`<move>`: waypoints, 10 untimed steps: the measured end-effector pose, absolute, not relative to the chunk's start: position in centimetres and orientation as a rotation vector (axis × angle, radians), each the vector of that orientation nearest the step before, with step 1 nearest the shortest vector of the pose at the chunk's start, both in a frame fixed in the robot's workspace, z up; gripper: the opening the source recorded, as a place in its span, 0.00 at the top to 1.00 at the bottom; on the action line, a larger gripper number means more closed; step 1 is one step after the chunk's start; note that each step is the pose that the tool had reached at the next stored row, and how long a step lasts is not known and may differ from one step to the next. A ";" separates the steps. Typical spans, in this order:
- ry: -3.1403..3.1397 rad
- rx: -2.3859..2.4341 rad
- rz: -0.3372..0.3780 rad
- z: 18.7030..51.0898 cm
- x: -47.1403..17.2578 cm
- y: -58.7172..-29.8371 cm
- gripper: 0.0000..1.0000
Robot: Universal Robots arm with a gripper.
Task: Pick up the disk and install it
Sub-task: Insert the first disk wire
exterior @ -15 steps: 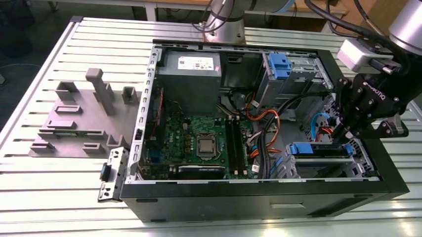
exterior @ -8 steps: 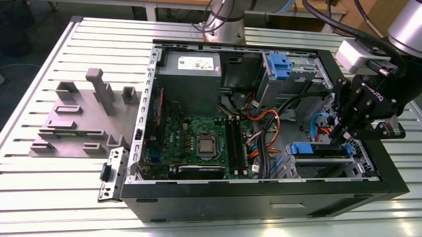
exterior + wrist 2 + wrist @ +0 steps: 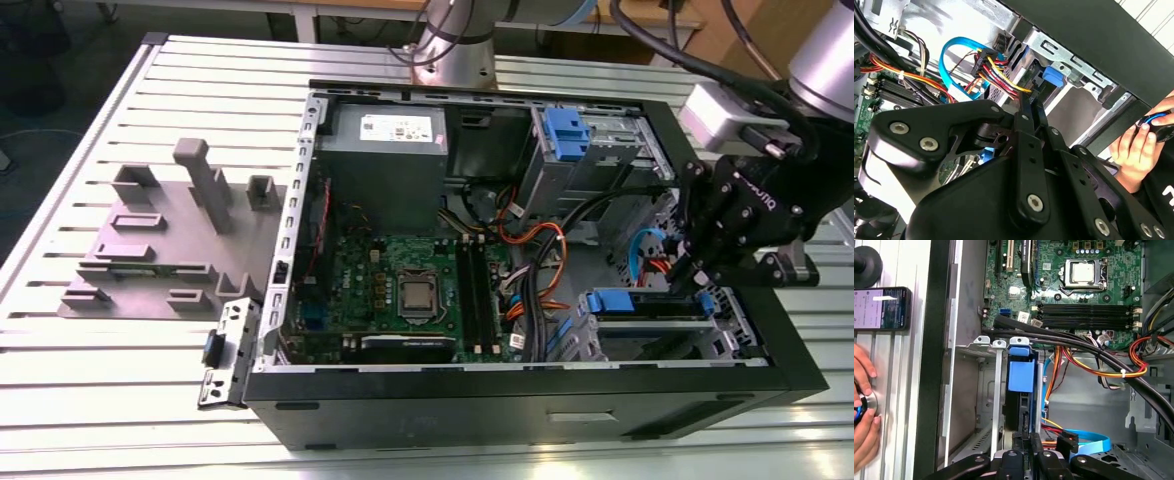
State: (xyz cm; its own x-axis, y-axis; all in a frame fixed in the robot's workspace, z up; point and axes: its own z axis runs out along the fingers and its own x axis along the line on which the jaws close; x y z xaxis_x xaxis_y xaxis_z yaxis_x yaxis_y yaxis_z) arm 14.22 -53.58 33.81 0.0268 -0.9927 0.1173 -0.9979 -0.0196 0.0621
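Note:
The disk stands on edge in the drive bay at the case's front corner; its blue carrier frame faces the motherboard and its dark body runs back toward my fingers. In the exterior view the disk shows as a blue strip in the lower right bay. My black gripper hangs just over that bay from the exterior view's right. In both wrist views my gripper has its fingers close together, tips at the disk's rear end beside the power and data plugs. I cannot tell if the tips touch the disk.
Orange, yellow and black cables and a blue data cable crowd the bay. A second blue carrier sits in the upper bay. A grey fixture lies on the exterior view's left. A person's hand and a phone rest outside the case.

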 end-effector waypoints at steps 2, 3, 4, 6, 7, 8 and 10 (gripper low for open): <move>-2.115 2.149 0.059 33.8 14.2 -53.6 0.83; -2.120 2.144 0.058 33.7 14.2 -53.6 0.83; -2.125 2.140 0.057 33.7 14.2 -53.6 0.83; -2.130 2.137 0.054 33.6 14.2 -53.6 0.83; -2.131 2.139 0.052 33.6 14.2 -53.6 0.83; -2.133 2.140 0.048 33.6 14.2 -53.6 0.83; -2.135 2.143 0.044 33.5 14.2 -53.7 0.83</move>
